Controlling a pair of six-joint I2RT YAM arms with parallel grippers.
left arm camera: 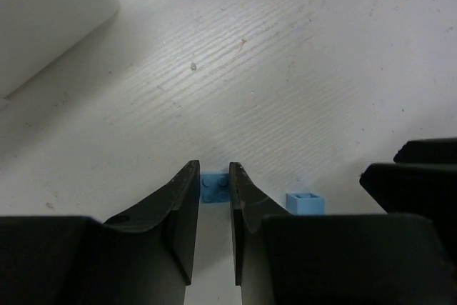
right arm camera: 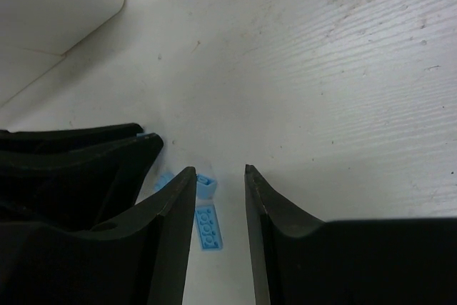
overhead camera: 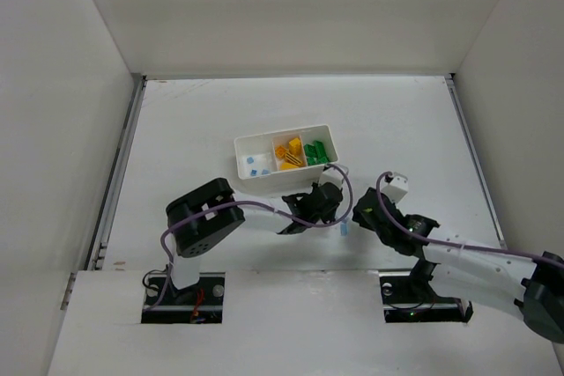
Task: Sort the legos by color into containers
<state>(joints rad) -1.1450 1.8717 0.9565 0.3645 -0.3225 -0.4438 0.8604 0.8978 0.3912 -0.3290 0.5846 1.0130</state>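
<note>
White rectangular plastic tray: one, three square compartments. Pale blue plastic bricks: three in tray, at least two loose pale blue bricks on worktop. Yellow-orange plastic bricks and green plastic bricks: heaped, count unclear.

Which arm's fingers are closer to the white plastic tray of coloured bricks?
Left. The left fingers, shut on a pale blue plastic brick, sit just off the near right corner of the white plastic tray; the right fingers are farther out, beyond them.
</note>
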